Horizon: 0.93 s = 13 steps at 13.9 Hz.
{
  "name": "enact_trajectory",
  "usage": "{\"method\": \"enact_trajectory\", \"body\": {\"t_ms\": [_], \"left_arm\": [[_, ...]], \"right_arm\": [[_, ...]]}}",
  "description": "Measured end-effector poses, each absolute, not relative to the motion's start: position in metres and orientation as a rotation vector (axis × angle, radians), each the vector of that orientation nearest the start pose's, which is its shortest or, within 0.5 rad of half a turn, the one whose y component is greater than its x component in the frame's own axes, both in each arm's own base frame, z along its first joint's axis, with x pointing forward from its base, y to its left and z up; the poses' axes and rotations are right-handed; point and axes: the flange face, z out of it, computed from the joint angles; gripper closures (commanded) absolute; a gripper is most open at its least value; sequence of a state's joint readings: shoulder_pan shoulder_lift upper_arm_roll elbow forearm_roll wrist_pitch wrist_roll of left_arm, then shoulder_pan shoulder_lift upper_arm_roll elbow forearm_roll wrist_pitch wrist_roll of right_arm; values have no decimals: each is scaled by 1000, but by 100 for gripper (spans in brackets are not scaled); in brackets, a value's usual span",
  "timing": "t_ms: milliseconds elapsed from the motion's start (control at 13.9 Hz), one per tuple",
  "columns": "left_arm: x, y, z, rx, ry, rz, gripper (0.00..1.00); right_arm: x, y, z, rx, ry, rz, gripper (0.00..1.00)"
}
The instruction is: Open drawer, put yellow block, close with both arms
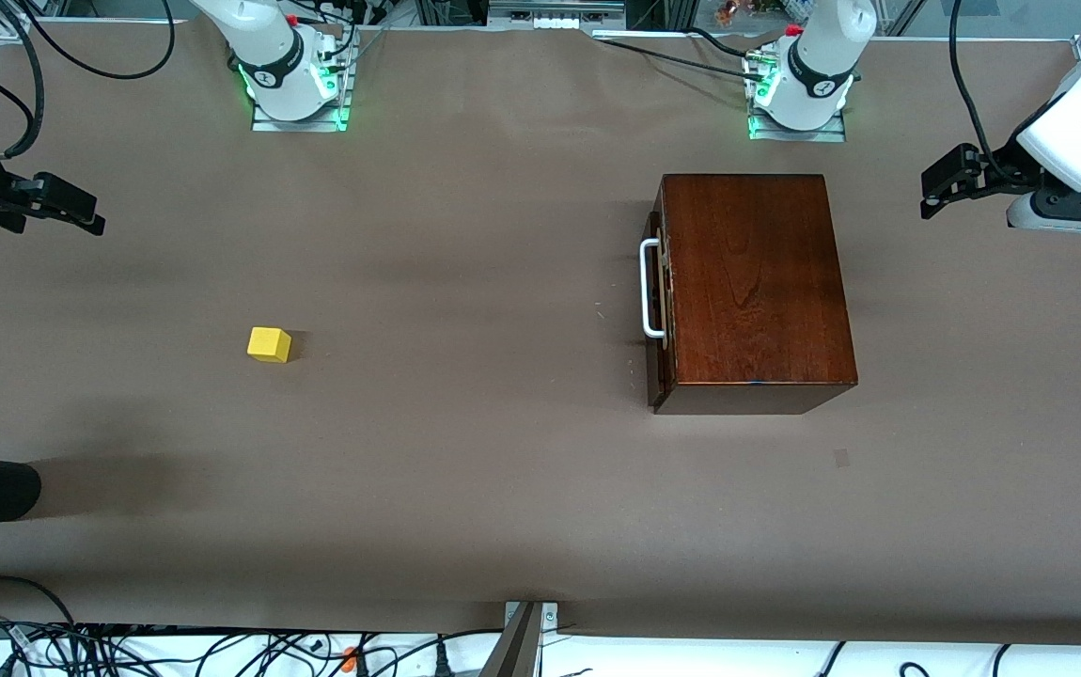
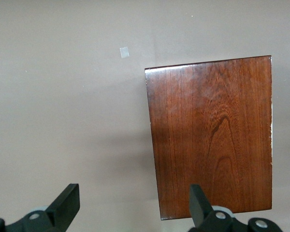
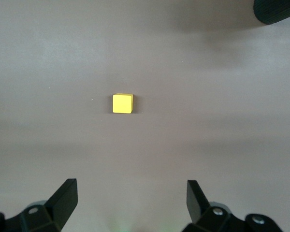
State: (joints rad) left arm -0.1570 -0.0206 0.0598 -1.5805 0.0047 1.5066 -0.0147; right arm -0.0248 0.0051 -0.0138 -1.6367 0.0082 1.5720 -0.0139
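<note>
Front view: we see the drawer (image 1: 661, 310) shut in its wooden box (image 1: 755, 282), toward our left arm's end of the worktop (image 1: 465, 451).
Yellow block (image 1: 269, 344): on the worktop, toward our right arm's end, well apart from the box.
Left hand (image 2: 133, 205): fingers apart, holding nothing, over the worktop beside the box.
Right hand (image 3: 131, 200): fingers apart, holding nothing, over the worktop near the block.
</note>
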Motion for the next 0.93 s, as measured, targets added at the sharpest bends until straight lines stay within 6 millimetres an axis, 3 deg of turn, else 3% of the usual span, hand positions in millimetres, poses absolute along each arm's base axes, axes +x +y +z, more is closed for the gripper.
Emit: {"method": "enact_trajectory", "body": {"t_ms": [719, 862, 934], "left_arm": [[539, -48, 626, -3133, 84, 81, 0], [537, -57, 628, -3136, 72, 77, 0], [535, -74, 628, -3144, 43, 77, 0]], "right_arm": [[553, -20, 591, -3129, 39, 109, 0], [553, -20, 591, -3129, 39, 110, 0], [553, -20, 591, -3129, 39, 110, 0]]}}
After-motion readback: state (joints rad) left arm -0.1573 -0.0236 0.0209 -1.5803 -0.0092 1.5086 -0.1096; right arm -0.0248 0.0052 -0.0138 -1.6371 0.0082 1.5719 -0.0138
